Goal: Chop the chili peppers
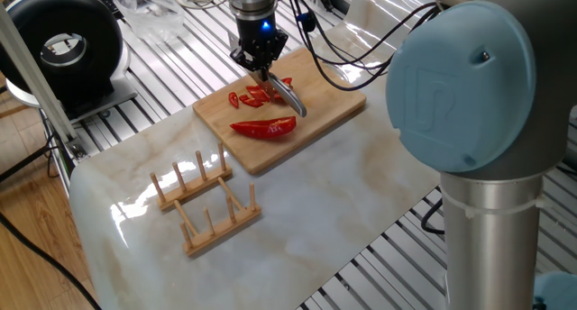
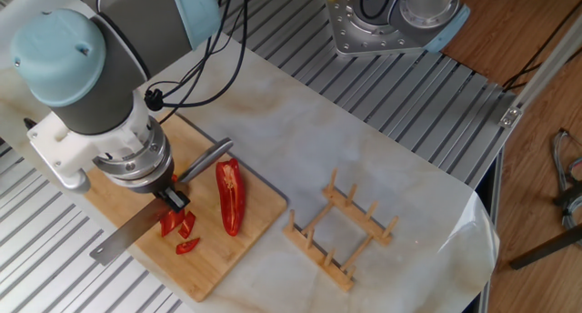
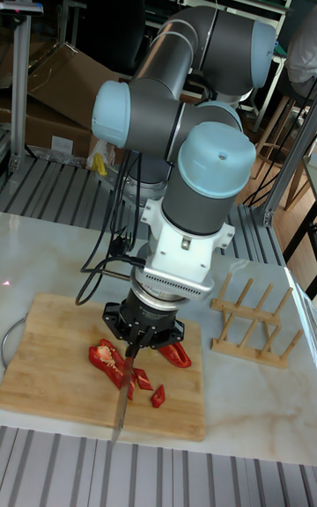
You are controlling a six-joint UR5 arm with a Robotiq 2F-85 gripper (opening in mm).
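Observation:
On the wooden cutting board [image 1: 317,117] lies one long glossy red chili pepper half [image 1: 264,127] [image 2: 230,196]. Beside it are small cut red bits [image 1: 256,96] [image 2: 182,229] [image 3: 112,364]. My gripper [image 1: 262,68] [image 2: 173,200] [image 3: 133,347] is directly over the bits, shut on a knife. The knife's grey handle [image 1: 289,98] [image 2: 207,157] sticks out toward the long half. Its blade [image 2: 127,237] [image 3: 121,403] reaches across the bits to the board's edge. In the tall view, part of the long half [image 3: 178,354] shows behind the gripper.
A wooden peg rack [image 1: 206,200] [image 2: 339,231] [image 3: 254,316] stands on the marble top beside the board. A black round device [image 1: 63,45] sits at the far left. The arm's large blue-grey joints [image 1: 469,85] [image 2: 73,67] hang over the table.

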